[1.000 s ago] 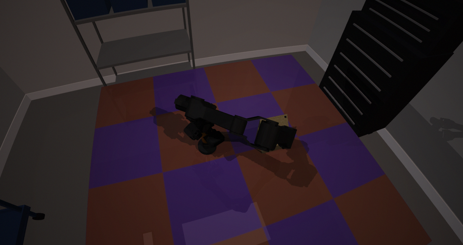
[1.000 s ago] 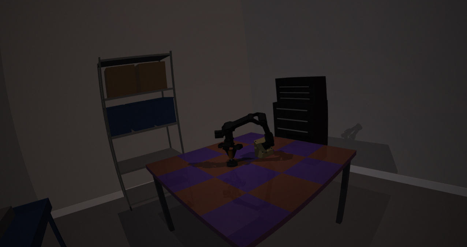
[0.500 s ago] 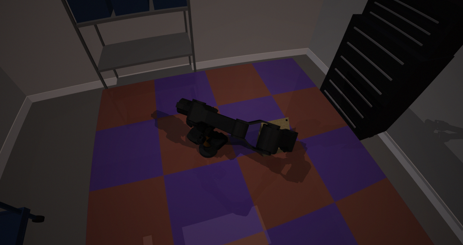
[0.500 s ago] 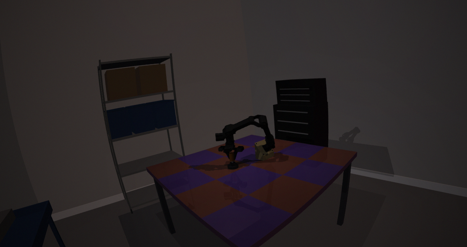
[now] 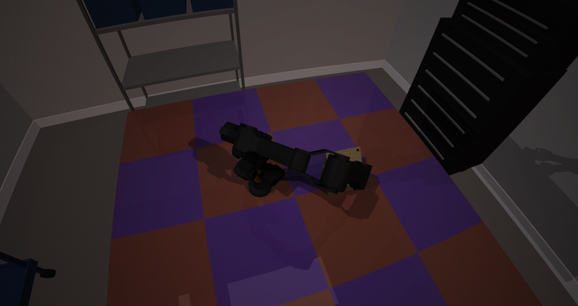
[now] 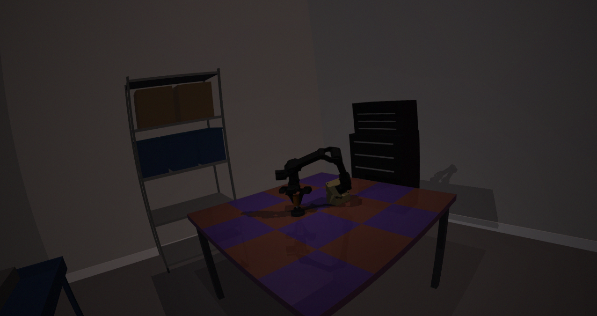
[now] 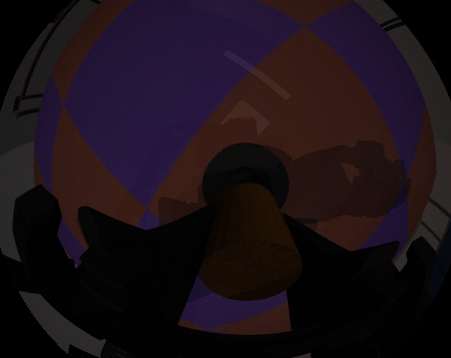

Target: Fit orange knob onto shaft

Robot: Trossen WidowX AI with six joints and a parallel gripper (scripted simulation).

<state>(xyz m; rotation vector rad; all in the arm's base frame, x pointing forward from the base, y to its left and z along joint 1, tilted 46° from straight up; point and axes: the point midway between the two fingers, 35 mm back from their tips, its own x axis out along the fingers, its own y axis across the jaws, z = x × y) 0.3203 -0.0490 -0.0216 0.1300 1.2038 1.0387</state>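
The scene is very dark. My gripper [image 7: 248,215] [image 5: 258,177] [image 6: 295,194] is shut on the orange knob [image 7: 249,240] [image 5: 257,178] [image 6: 295,198] and holds it upright, narrow end down. The knob hangs right over the round black pedestal [image 7: 246,163] [image 5: 258,190] [image 6: 296,211] on the checkered table [image 5: 161,191] [image 6: 333,230]. In the wrist view the knob's lower end covers the pedestal's middle, so the silver shaft is hidden. In the side view a small gap shows between knob and pedestal.
The arm's tan base block [image 5: 349,154] [image 6: 333,193] stands on the table to the right of the pedestal. A metal shelf rack [image 5: 177,61] [image 6: 175,147] and a black drawer cabinet [image 5: 484,81] [image 6: 383,143] stand beyond the table.
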